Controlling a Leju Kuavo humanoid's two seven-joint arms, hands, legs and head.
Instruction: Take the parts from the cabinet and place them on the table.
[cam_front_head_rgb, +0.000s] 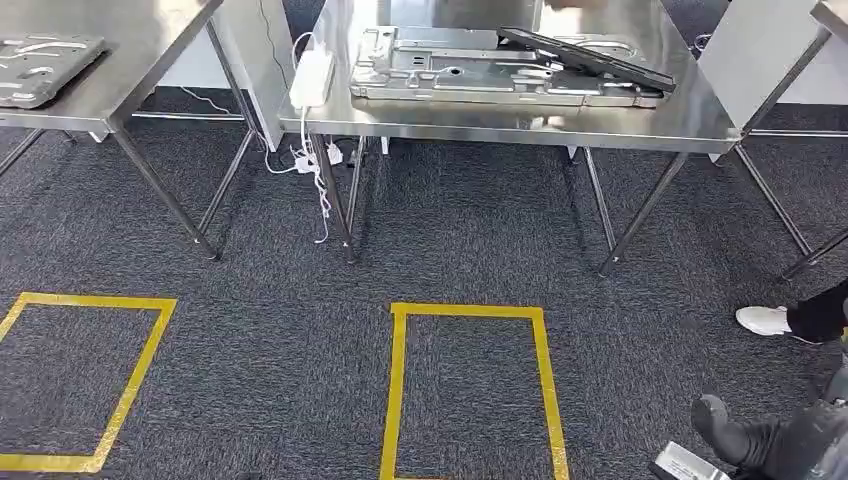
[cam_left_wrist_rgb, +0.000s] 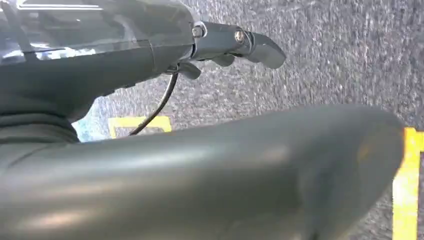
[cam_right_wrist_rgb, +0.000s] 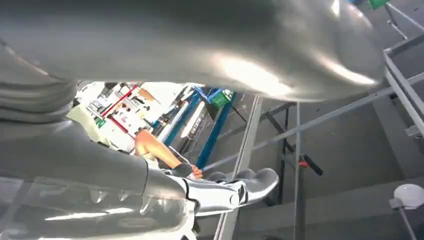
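A silver stamped metal part (cam_front_head_rgb: 500, 75) lies on the steel table (cam_front_head_rgb: 500, 130) ahead of me. A flat black part (cam_front_head_rgb: 585, 55) leans across its right end. Another grey part (cam_front_head_rgb: 40, 65) lies on the table at the left (cam_front_head_rgb: 120, 60). My left hand (cam_left_wrist_rgb: 200, 165) hangs over the dark carpet, fingers (cam_left_wrist_rgb: 250, 45) stretched out, holding nothing. My right hand (cam_right_wrist_rgb: 150, 50) is held out with straight fingers (cam_right_wrist_rgb: 245, 187), nothing in it, and metal rack bars (cam_right_wrist_rgb: 295, 150) beyond it.
A white power strip (cam_front_head_rgb: 312, 78) with dangling cables sits at the middle table's left edge. Two yellow tape squares (cam_front_head_rgb: 398, 380) (cam_front_head_rgb: 140, 380) mark the carpet. A person's white shoe (cam_front_head_rgb: 765, 320) is at the right, and a person's arm (cam_right_wrist_rgb: 155, 152) is near the rack.
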